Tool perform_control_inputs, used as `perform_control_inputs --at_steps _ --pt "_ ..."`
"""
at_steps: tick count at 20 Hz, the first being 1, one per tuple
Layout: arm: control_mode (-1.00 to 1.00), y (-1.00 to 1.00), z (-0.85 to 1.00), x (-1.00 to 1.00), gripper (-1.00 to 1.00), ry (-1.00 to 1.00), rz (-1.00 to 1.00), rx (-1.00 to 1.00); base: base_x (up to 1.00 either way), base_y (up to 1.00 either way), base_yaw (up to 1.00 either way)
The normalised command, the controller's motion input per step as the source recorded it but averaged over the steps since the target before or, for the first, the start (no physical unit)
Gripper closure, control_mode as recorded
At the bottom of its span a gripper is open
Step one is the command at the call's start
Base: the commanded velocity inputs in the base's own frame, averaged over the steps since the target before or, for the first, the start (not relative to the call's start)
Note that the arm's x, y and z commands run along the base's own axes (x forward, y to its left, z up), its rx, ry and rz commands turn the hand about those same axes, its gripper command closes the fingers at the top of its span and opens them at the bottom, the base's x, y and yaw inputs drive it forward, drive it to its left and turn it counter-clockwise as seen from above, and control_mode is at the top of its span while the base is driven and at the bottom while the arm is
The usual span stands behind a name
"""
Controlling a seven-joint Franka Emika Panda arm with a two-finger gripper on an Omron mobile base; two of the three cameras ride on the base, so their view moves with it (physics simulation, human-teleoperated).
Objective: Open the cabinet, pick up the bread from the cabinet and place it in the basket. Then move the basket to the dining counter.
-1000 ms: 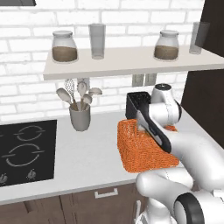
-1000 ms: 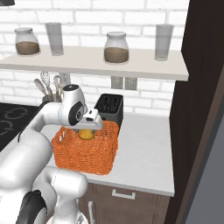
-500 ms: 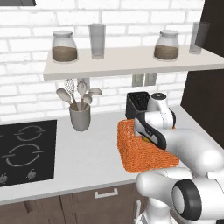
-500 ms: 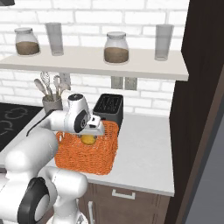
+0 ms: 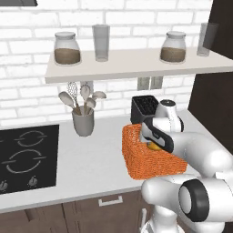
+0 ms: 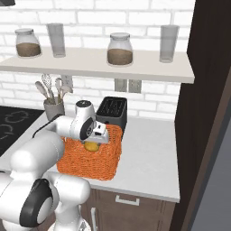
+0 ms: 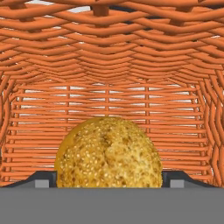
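The bread (image 7: 108,152) is held low inside the basket (image 6: 104,163), seen from the hand view just above the woven floor, with the side walls rising all around. The gripper (image 6: 93,141) is closed on the bun: a dark fingertip (image 7: 43,179) sits tight against each side of it. From the right base view the bun (image 6: 91,146) is seen under the hand, within the rim, toward the back of the basket.

Step in hand is judged to be the release. The bun should be lowered until it rests on the weave, then the fingers opened only enough to free it, so it is not rolled against a wall. The hand should be lifted straight up, since the wicker walls are close on every side and could be snagged and the basket dragged.

The basket sits on the grey worktop (image 5: 95,164). A black toaster (image 6: 112,112) stands touching or just behind its back edge, a utensil holder (image 5: 83,121) to the left, a hob (image 5: 25,157) further left. A shelf (image 6: 103,63) with jars and glasses hangs overhead and limits the lift height.
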Motion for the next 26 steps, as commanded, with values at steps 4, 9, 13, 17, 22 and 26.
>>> perform_control_inputs --at_steps 4,9,13,17,22,26 --pt "-1.00 0.00 0.00 0.00 -1.00 0.00 0.00 0.00 0.00 0.00 0.00" --pt "-1.00 0.00 0.00 0.00 -1.00 0.00 0.00 0.00 0.00 0.00 0.00" --pt "-1.00 0.00 0.01 0.00 -1.00 0.00 0.00 0.00 0.00 0.00 0.00" --pt "-1.00 -0.09 0.32 -0.20 -1.00 0.00 -0.06 0.00 0.00 0.00 0.00" --pt "-1.00 -0.12 0.70 -0.70 -1.00 -0.04 -0.17 -0.01 0.00 0.00 0.00" --pt "-1.00 -0.24 0.53 -0.88 -1.00 -0.03 -0.27 0.00 0.00 0.00 0.00"
